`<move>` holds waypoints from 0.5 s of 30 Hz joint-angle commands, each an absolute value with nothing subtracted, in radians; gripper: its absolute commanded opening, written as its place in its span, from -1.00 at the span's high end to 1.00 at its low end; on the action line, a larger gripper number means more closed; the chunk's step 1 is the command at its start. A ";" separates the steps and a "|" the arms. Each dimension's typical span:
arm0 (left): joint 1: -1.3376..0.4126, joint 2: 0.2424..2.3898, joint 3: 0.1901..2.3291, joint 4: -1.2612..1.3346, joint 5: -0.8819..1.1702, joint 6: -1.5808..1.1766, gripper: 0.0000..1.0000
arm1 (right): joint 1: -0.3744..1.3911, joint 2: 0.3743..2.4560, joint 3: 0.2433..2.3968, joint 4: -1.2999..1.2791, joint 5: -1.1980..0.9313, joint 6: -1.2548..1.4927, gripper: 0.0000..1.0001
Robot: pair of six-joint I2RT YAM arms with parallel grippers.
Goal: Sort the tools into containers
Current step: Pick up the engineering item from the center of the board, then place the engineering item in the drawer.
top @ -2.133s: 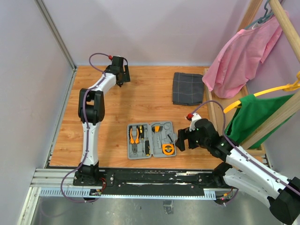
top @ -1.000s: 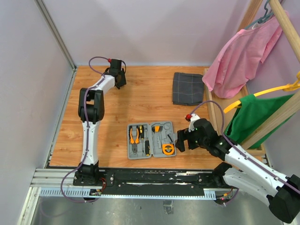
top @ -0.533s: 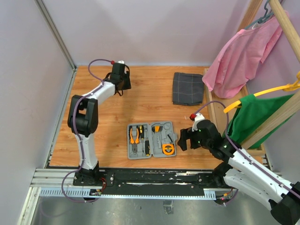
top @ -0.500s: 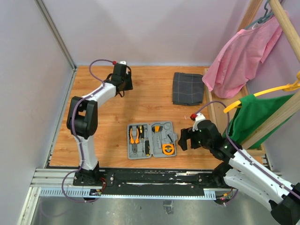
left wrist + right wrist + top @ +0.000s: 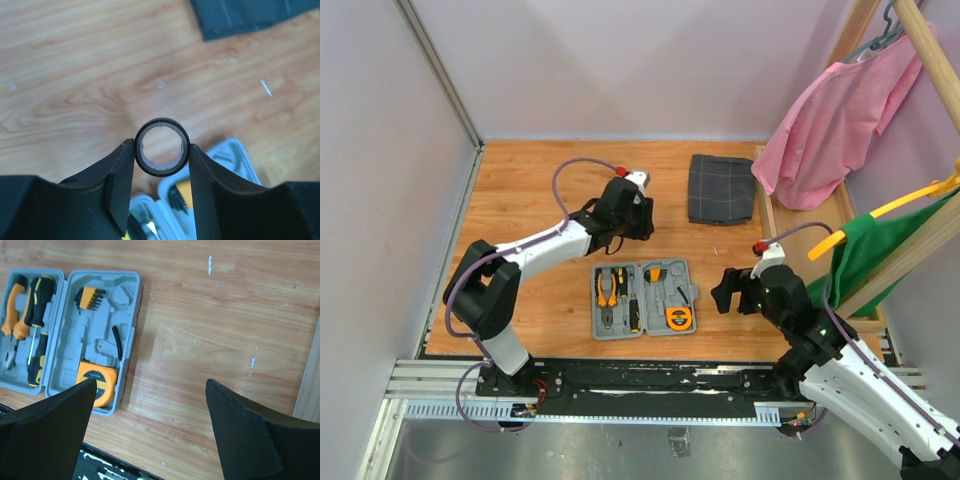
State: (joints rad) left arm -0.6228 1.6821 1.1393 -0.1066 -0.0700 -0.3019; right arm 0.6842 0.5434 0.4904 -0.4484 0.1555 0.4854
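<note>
**Tool case [image 5: 235, 165] sits just near-side of the loaded left fingers [image 5: 120, 175]**

Left wrist: my left fingers are half closed on a small black ring [image 5: 161, 147]. Its bore faces the camera, and I judge it to be the roll of black tape. The case edge peeks in beneath.

Top view: the left arm hangs just beyond the case's far edge, so it's the one to deliver. The ring is hidden here.

Right wrist: my right fingers [image 5: 240, 435] gape wide and empty beside the case. Pliers [image 5: 14, 305], screwdrivers [image 5: 40, 295] and tape measure [image 5: 95, 382] lie seated. One rounded pocket [image 5: 121, 296] looks unfilled.
</note>
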 commanded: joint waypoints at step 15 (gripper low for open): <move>-0.920 1.740 1.128 -0.088 -0.154 -0.334 0.24 | 0.669 0.406 0.425 -0.470 0.261 0.574 -0.82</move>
